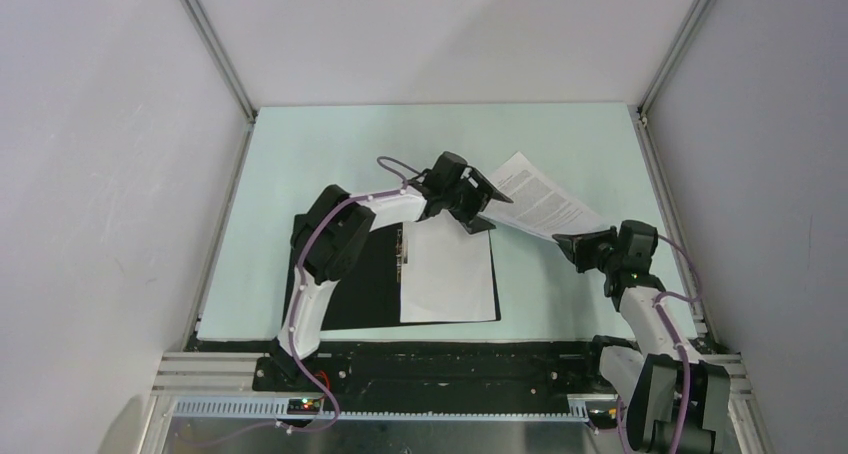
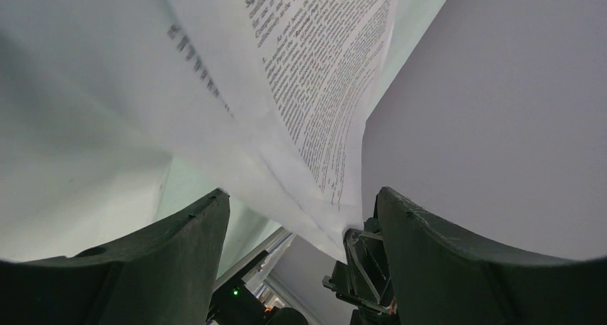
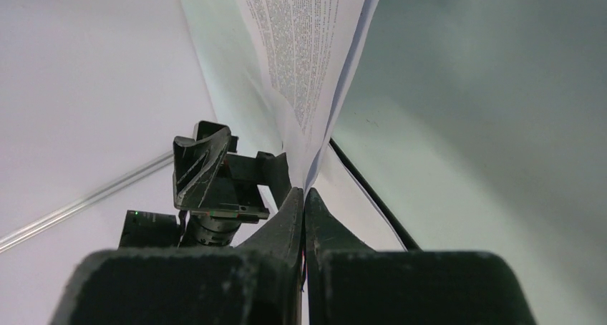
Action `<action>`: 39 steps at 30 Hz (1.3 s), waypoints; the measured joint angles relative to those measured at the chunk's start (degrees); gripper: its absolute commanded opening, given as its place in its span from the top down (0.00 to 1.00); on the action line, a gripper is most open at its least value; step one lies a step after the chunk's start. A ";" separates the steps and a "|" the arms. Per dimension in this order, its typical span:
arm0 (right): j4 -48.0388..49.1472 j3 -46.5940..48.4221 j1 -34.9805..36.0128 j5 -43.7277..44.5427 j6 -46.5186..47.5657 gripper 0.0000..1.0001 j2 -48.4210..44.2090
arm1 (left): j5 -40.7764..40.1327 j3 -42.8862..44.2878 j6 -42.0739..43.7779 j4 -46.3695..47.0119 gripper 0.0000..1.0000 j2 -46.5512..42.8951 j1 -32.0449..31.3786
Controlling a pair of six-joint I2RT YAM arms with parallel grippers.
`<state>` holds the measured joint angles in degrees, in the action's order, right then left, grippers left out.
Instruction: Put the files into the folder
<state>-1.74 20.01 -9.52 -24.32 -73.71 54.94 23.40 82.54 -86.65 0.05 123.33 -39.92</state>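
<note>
The folder (image 1: 350,294) lies open on the table, black inside up. A blank white sheet (image 1: 447,271) rests on its right half. The printed sheets (image 1: 540,202) hang tilted in the air to the right of the folder. My right gripper (image 1: 572,244) is shut on their near right corner, and the jaws (image 3: 304,194) pinch the paper's edge (image 3: 308,67). My left gripper (image 1: 478,202) is at the sheets' left edge with its fingers wide apart. In the left wrist view the printed paper (image 2: 322,74) passes between the open fingers (image 2: 300,192), closer to the right one.
The pale green tabletop (image 1: 330,154) is walled by white panels at the back and both sides, with aluminium posts (image 1: 215,44) in the corners. A black strip and rail (image 1: 450,364) run along the near edge by the arm bases.
</note>
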 measured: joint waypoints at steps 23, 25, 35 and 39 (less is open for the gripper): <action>-8.17 -0.02 -2.69 -9.57 10.14 0.56 -4.81 | -1.53 14.38 4.02 -6.29 1.00 8.09 -0.15; -9.75 0.02 -2.45 -10.05 12.48 0.36 -4.81 | -1.77 15.47 7.19 -7.58 1.00 8.09 0.13; -13.20 11.17 0.44 -12.33 22.36 0.09 -5.92 | 1.92 16.87 32.79 -20.24 1.00 1.73 4.61; -5.03 19.30 0.09 -16.04 25.77 0.09 -0.07 | 3.80 15.04 43.28 -26.69 1.00 -9.11 5.64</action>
<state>-6.76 39.31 -9.43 -40.36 -47.94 54.87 27.20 97.58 -43.38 -26.63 114.21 -34.28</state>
